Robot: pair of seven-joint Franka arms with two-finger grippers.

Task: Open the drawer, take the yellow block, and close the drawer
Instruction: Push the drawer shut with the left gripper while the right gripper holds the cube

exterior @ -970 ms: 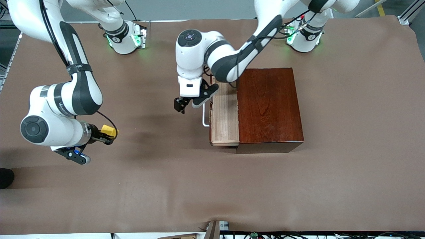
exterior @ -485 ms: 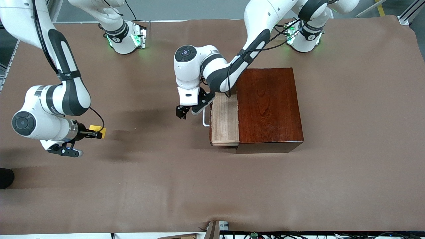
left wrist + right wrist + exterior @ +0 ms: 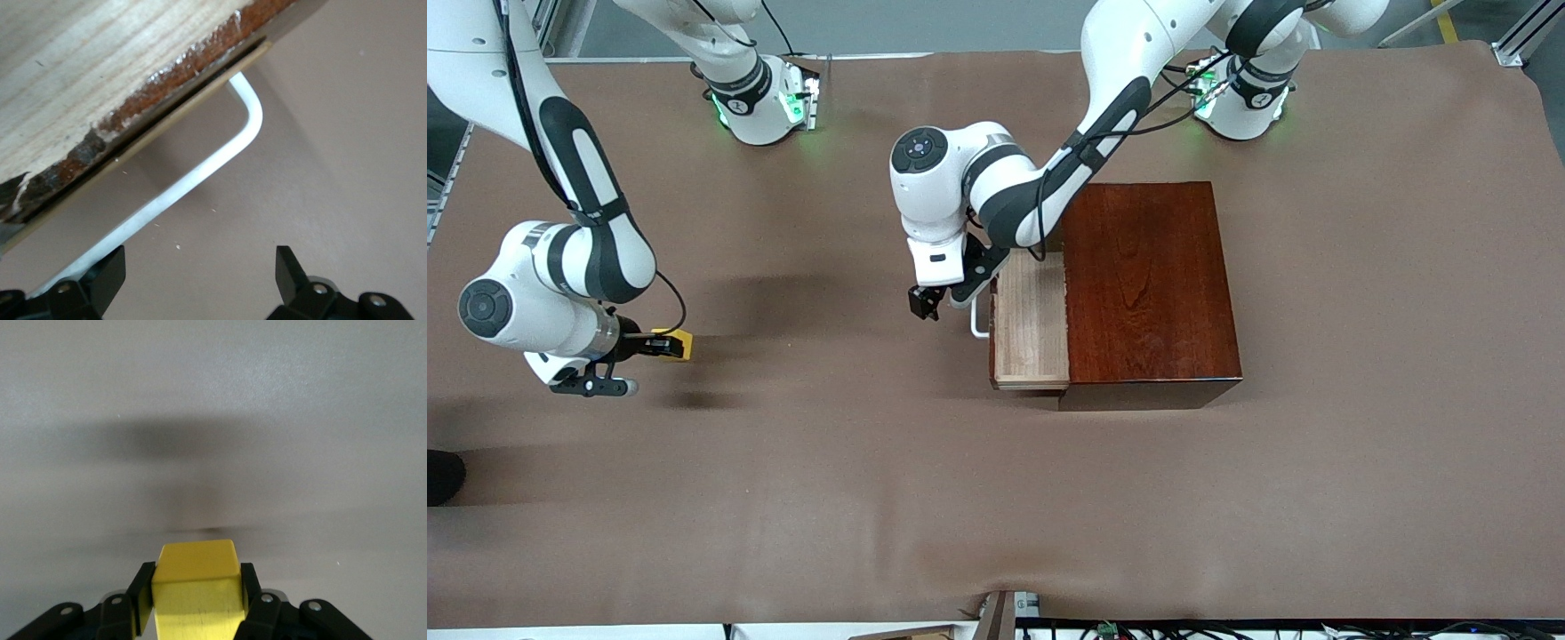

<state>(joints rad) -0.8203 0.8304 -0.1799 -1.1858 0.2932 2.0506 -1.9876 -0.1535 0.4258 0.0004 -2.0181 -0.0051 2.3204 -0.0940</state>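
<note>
The drawer (image 3: 1032,324) of pale wood stands pulled out of the dark reddish-brown box (image 3: 1147,289), toward the right arm's end, and looks empty. Its white bar handle (image 3: 978,318) also shows in the left wrist view (image 3: 200,179). My left gripper (image 3: 927,304) is open beside the handle, well above the table; one finger (image 3: 100,280) is next to the bar. My right gripper (image 3: 665,345) is shut on the yellow block (image 3: 674,344) low over the table near the right arm's end. The block shows between the fingers in the right wrist view (image 3: 197,590).
The brown table cover (image 3: 871,489) is bare around both grippers. The box stands toward the left arm's end. A dark object (image 3: 443,476) sits at the table edge near the right arm's end.
My right gripper has carried the yellow block away from the drawer and lower toward the table. My left gripper has moved closer to the drawer handle.
</note>
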